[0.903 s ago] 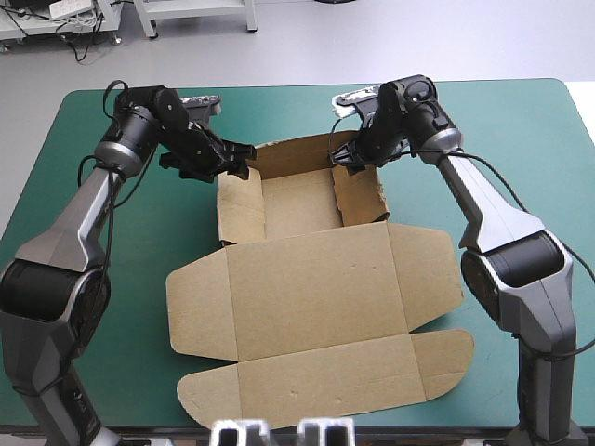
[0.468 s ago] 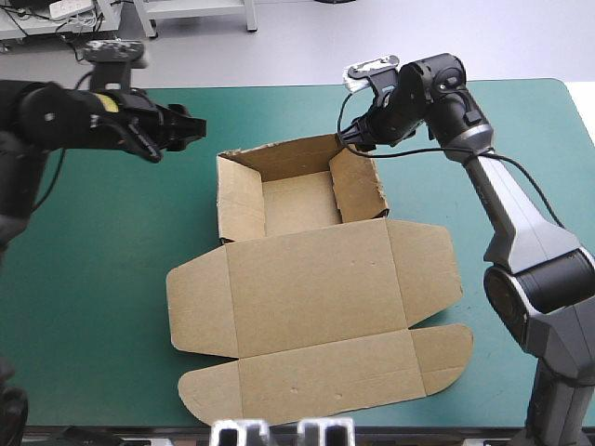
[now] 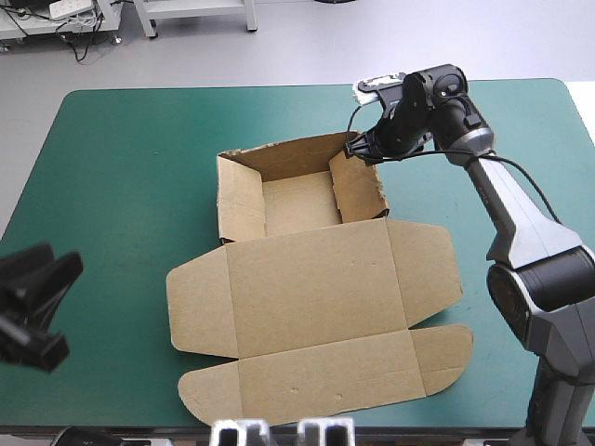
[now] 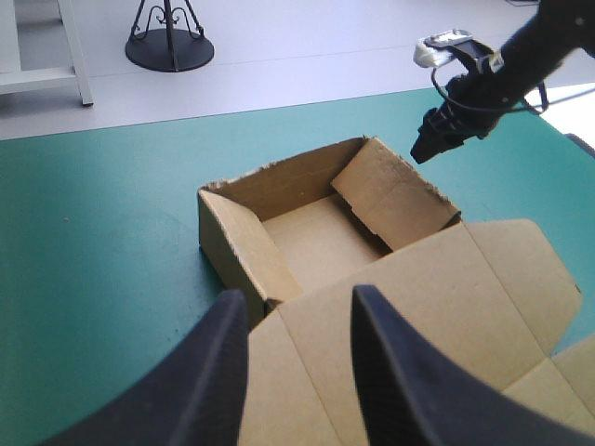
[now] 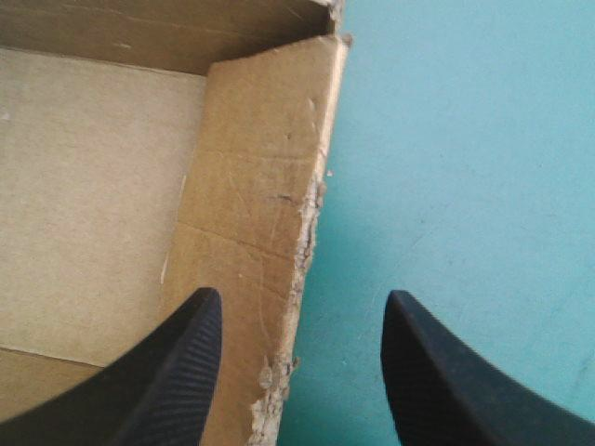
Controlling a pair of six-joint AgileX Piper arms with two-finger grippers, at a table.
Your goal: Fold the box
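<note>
Box [image 3: 316, 297] shows its right wall edge under the wide-spread right hand [image 5: 296, 372]; left hand [image 4: 299, 372], spread, hangs clear.

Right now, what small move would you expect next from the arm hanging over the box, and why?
Probably lower the right gripper a little and pinch the right wall of the box. It is open, one finger over the wall's inner face, the other over the teal-green cover, with the wall's ragged top edge between them. The left gripper is off to the side, also open.
</note>
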